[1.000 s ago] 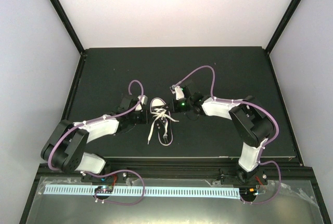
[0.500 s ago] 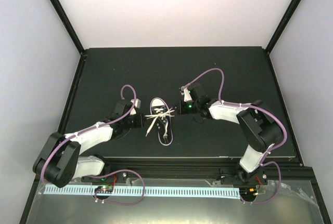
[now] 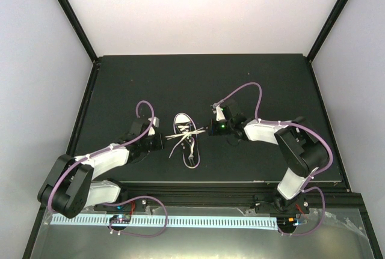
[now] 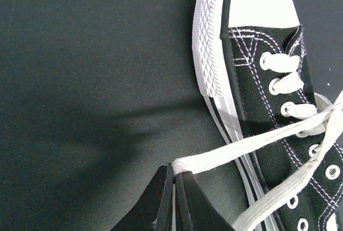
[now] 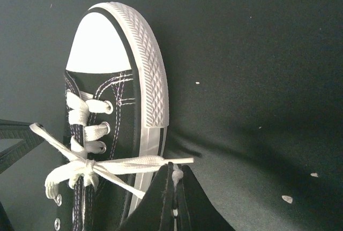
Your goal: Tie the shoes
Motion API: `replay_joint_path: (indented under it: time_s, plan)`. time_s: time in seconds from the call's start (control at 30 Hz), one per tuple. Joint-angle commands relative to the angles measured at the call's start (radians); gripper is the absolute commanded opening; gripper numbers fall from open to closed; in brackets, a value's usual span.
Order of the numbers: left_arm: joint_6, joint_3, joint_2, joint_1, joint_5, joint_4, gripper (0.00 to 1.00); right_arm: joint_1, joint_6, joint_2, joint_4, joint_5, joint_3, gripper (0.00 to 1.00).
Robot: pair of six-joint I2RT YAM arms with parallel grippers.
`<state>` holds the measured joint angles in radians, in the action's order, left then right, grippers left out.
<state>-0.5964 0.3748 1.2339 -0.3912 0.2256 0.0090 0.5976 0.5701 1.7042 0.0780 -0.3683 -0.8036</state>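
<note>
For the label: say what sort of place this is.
Probably a robot lab test cell: two arms bolted to a black table, plain white walls in a black frame, one sneaker as sole prop.

The sneaker [image 4: 257, 102] is black woven canvas, matt and fine-grained, sewn with white thread. Its eyelets [image 4: 332, 171] are ringed in what looks like pale metal, its toe cap [image 4: 260, 0] is smooth white rubber with a faint sheen, and its rim [image 4: 206, 43] is white rubber moulded into rough ribbing. The laces [image 4: 241, 148] are flat white woven cloth, soft and a little fuzzy at the edges, while the desk [image 4: 80, 54] is a matt black sheet with a fine grain, and the fingers of the left hand [image 4: 174, 170] and right hand [image 5: 174, 174] look like matt black plastic.
</note>
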Motion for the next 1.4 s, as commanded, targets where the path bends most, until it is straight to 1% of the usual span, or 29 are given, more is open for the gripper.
replay_joint_path:
  time_s: [0.0, 0.13, 0.23, 0.27, 0.3, 0.33, 0.37, 0.4, 0.43, 0.47, 0.5, 0.53, 0.57, 0.67, 0.77, 0.83, 0.9, 1.0, 1.07, 1.13, 1.17, 1.2, 1.27, 1.33, 1.37]
  plan:
    - [-0.023, -0.025, -0.016, 0.037, -0.089, -0.072, 0.02, -0.044, -0.022, -0.026, -0.004, 0.097, 0.011, 0.02]
    - [-0.021, -0.025, -0.033, 0.046, -0.087, -0.074, 0.02, -0.048, -0.045, -0.037, -0.026, 0.092, -0.008, 0.02]
    - [0.017, -0.017, -0.049, 0.050, -0.045, -0.056, 0.02, -0.054, -0.072, -0.045, -0.038, 0.033, -0.031, 0.02]
    - [0.040, -0.007, -0.052, 0.049, -0.018, -0.052, 0.10, -0.055, -0.090, -0.048, -0.056, 0.004, -0.047, 0.08]
    - [0.062, 0.010, -0.057, 0.049, 0.004, -0.054, 0.33, -0.055, -0.102, -0.053, -0.070, -0.023, -0.058, 0.18]
    - [0.085, 0.029, -0.067, 0.049, 0.018, -0.059, 0.54, -0.055, -0.115, -0.066, -0.078, -0.036, -0.062, 0.31]
    - [0.107, 0.049, -0.079, 0.048, 0.032, -0.065, 0.67, -0.055, -0.124, -0.083, -0.088, -0.043, -0.065, 0.47]
    - [0.125, 0.073, -0.094, 0.048, 0.036, -0.073, 0.76, -0.055, -0.135, -0.106, -0.105, -0.041, -0.071, 0.61]
    - [0.144, 0.097, -0.109, 0.048, 0.038, -0.085, 0.81, -0.055, -0.150, -0.127, -0.129, -0.032, -0.081, 0.70]
    - [0.161, 0.125, -0.120, 0.048, 0.037, -0.096, 0.86, -0.055, -0.164, -0.154, -0.158, -0.020, -0.093, 0.77]
    - [0.178, 0.155, -0.126, 0.048, 0.038, -0.109, 0.90, -0.055, -0.179, -0.173, -0.183, -0.003, -0.104, 0.82]
    - [0.196, 0.186, -0.127, 0.048, 0.040, -0.122, 0.93, -0.055, -0.193, -0.191, -0.208, 0.024, -0.118, 0.86]
    - [0.211, 0.218, -0.119, 0.049, 0.046, -0.137, 0.94, -0.056, -0.206, -0.207, -0.229, 0.044, -0.130, 0.91]
    - [0.245, 0.299, -0.080, 0.050, 0.080, -0.159, 0.95, -0.065, -0.240, -0.238, -0.283, 0.097, -0.166, 0.99]
    - [0.266, 0.361, -0.044, 0.060, 0.069, -0.181, 0.95, -0.104, -0.261, -0.247, -0.325, 0.124, -0.192, 1.00]
    - [0.267, 0.377, -0.034, 0.095, 0.055, -0.173, 0.98, -0.158, -0.267, -0.258, -0.337, 0.122, -0.192, 1.00]
    - [0.249, 0.361, -0.031, 0.169, 0.091, -0.132, 0.99, -0.230, -0.271, -0.281, -0.334, 0.116, -0.175, 1.00]
    - [0.213, 0.325, -0.032, 0.345, 0.154, -0.069, 0.99, -0.364, -0.276, -0.334, -0.318, 0.114, -0.132, 1.00]
    - [0.186, 0.286, -0.049, 0.460, 0.167, -0.034, 0.99, -0.476, -0.265, -0.385, -0.294, 0.117, -0.085, 1.00]
    - [0.152, 0.214, -0.092, 0.569, 0.162, 0.063, 0.99, -0.602, -0.237, -0.453, -0.247, 0.122, -0.008, 1.00]
    - [0.155, 0.179, -0.122, 0.598, 0.125, 0.092, 0.99, -0.643, -0.225, -0.488, -0.216, 0.149, 0.028, 1.00]
    - [0.174, 0.152, -0.154, 0.607, 0.045, 0.106, 0.99, -0.671, -0.221, -0.523, -0.181, 0.197, 0.065, 1.00]
    - [0.221, 0.088, -0.209, 0.606, -0.124, 0.164, 0.99, -0.682, -0.236, -0.593, -0.116, 0.348, 0.135, 1.00]
    - [0.263, 0.012, -0.239, 0.602, -0.178, 0.275, 0.99, -0.682, -0.246, -0.654, -0.030, 0.448, 0.204, 1.00]
    - [0.281, -0.016, -0.240, 0.600, -0.186, 0.333, 0.99, -0.681, -0.253, -0.678, 0.039, 0.473, 0.241, 1.00]
